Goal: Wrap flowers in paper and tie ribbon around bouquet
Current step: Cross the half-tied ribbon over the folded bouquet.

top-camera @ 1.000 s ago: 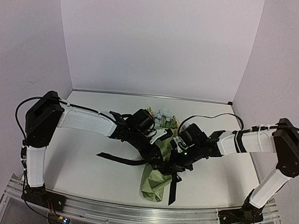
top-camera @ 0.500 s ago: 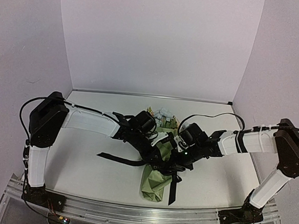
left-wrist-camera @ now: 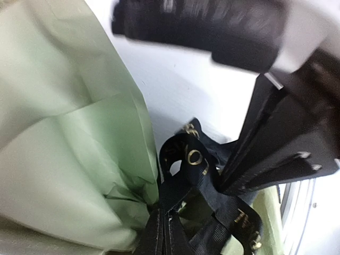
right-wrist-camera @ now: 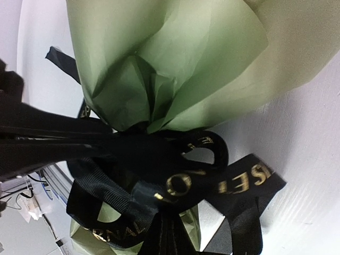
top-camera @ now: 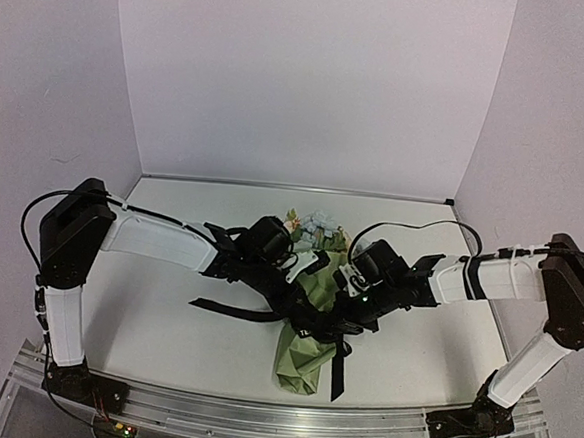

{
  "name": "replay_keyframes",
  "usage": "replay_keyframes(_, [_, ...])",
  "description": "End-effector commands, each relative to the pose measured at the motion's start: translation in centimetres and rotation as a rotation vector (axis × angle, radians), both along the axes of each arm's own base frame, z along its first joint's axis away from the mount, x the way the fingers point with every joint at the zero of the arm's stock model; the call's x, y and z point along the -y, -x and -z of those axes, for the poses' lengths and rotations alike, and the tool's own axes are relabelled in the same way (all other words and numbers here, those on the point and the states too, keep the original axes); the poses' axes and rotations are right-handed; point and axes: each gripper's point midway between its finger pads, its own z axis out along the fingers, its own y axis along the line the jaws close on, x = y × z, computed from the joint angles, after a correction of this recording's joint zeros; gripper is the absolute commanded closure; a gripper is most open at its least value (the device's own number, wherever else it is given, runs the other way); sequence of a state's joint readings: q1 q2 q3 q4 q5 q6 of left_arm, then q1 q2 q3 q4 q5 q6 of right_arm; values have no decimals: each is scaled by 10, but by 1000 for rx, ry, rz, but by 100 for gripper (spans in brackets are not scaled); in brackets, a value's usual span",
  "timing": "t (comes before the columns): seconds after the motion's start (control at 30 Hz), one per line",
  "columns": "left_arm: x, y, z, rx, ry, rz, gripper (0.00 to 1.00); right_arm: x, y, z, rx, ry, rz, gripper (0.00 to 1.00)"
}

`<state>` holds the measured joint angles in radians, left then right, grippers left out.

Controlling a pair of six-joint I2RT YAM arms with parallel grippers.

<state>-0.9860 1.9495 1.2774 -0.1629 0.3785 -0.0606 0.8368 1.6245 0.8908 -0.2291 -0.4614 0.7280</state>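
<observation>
The bouquet [top-camera: 300,360] lies at mid-counter. Its flowers [top-camera: 320,224] point toward the back wall [top-camera: 302,79], and its narrow end stops just short of the metal rail [top-camera: 258,417] along the near edge. The ribbon [top-camera: 227,311] is looped around the waist of the green paper [left-wrist-camera: 64,133]. One tail runs out to the left over the counter [top-camera: 162,350], and another lies beside the narrow end, reaching toward the near edge.

The left arm [top-camera: 160,238] and right arm [top-camera: 479,275] meet over the waist, crowded close together. The left jaws are clamped together on a ribbon loop by the knot. The right jaws are pinched on the ribbon where the paper gathers.

Bare white counter spreads wide to both sides and behind the flowers. Plain pale walls close in the back and both sides.
</observation>
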Motion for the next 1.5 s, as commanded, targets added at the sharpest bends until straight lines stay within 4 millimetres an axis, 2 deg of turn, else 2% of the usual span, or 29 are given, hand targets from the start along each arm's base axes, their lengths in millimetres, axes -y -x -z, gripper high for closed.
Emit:
replay_keyframes(0.0, [3, -15, -45, 87, 110, -61, 100, 1, 0, -8, 35, -12, -6, 100])
replay_keyframes(0.27, [-3, -19, -48, 103, 119, -92, 98, 2, 0, -9, 31, -10, -6, 100])
replay_keyframes(0.53, [-3, -12, -48, 84, 138, -69, 92, 0, 0, -12, 25, -8, -11, 100])
replay_keyframes(0.97, [2, -10, -43, 65, 139, -44, 71, -2, 0, -11, 13, -4, -13, 100])
replay_keyframes(1.2, [0, 2, -27, 11, 87, 20, 71, -3, 1, -9, 3, -5, -15, 100])
replay_keyframes(1.33, [-1, 8, -21, -21, 63, 52, 79, -2, 2, -8, 1, -2, -16, 100])
replay_keyframes(1.47, [-1, 14, -24, -40, 70, 72, 86, -1, 3, -9, 4, -2, -19, 100])
